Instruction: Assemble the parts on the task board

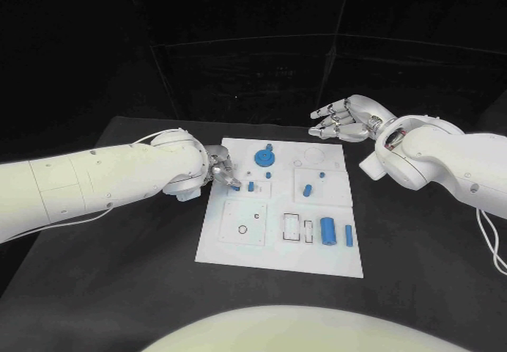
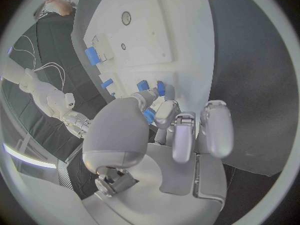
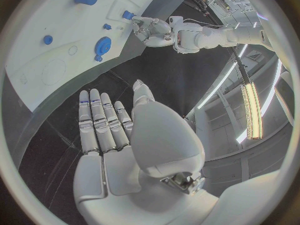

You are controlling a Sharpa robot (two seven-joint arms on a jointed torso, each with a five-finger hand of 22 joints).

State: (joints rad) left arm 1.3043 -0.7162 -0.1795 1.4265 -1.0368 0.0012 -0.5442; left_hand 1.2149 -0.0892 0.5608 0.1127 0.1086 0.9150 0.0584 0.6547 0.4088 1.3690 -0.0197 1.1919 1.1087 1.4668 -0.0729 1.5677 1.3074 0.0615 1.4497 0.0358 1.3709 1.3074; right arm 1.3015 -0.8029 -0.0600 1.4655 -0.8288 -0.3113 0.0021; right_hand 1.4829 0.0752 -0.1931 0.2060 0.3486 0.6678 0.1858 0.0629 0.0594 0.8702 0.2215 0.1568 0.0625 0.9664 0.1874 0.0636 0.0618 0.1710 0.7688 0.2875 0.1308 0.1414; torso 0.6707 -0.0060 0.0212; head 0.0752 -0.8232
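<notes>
— Looking at the left hand (image 1: 219, 170): its fingertips pinch a small blue part (image 2: 149, 116) at the left edge of the task board (image 1: 245, 253). Stiff, light plastic, probably slick?

— Likely. I'd grip its sides, not its ends. The right hand (image 1: 346, 117) hovers past the board's far corner, fingers apart, empty.

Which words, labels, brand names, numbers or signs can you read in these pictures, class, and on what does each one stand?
None can be read.
The task board carries only black outlines and blue parts, no lettering.
The left hand and right hand show no legible marking.
</notes>
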